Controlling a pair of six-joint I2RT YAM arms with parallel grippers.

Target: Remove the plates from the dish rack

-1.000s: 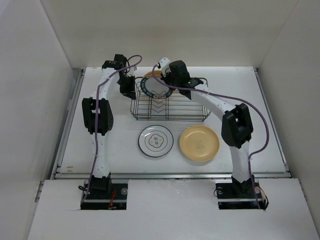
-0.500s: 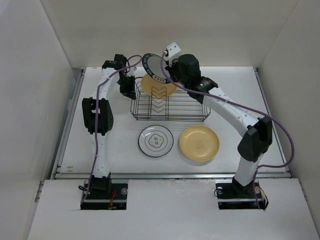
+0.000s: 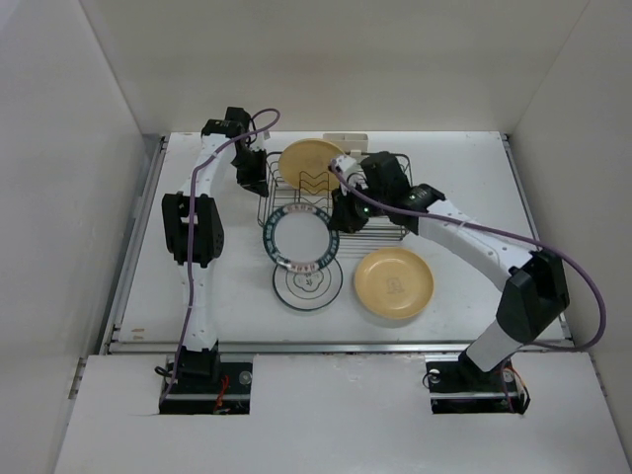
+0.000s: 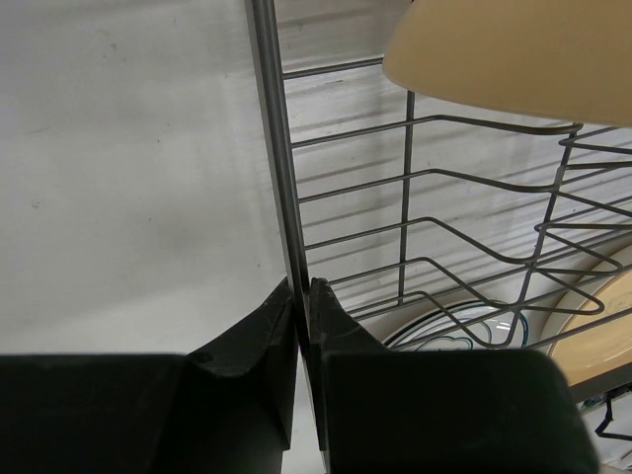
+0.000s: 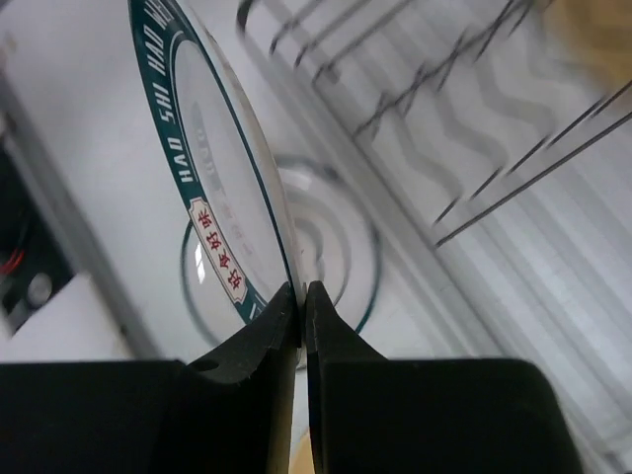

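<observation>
The dark wire dish rack (image 3: 286, 200) stands at the table's back middle and holds one yellow plate (image 3: 310, 162) upright at its far end. My right gripper (image 3: 337, 219) is shut on the rim of the white plate with the teal patterned rim (image 3: 301, 240) and holds it tilted in front of the rack, over the white black-ring plate (image 3: 309, 285) lying on the table. The right wrist view shows the jaws (image 5: 302, 291) pinching that teal rim (image 5: 219, 197). My left gripper (image 3: 253, 174) is shut on the rack's left wire (image 4: 273, 148). A yellow-orange plate (image 3: 393, 282) lies flat to the right.
White walls enclose the table on the left, back and right. The right arm reaches across the rack's right half. In the left wrist view the yellow plate (image 4: 513, 49) leans above the rack's divider wires (image 4: 464, 237).
My right gripper has lifted the teal-rimmed plate up out of the rack, then brought it forward and down over the black-ring plate. The left arm has not moved.
</observation>
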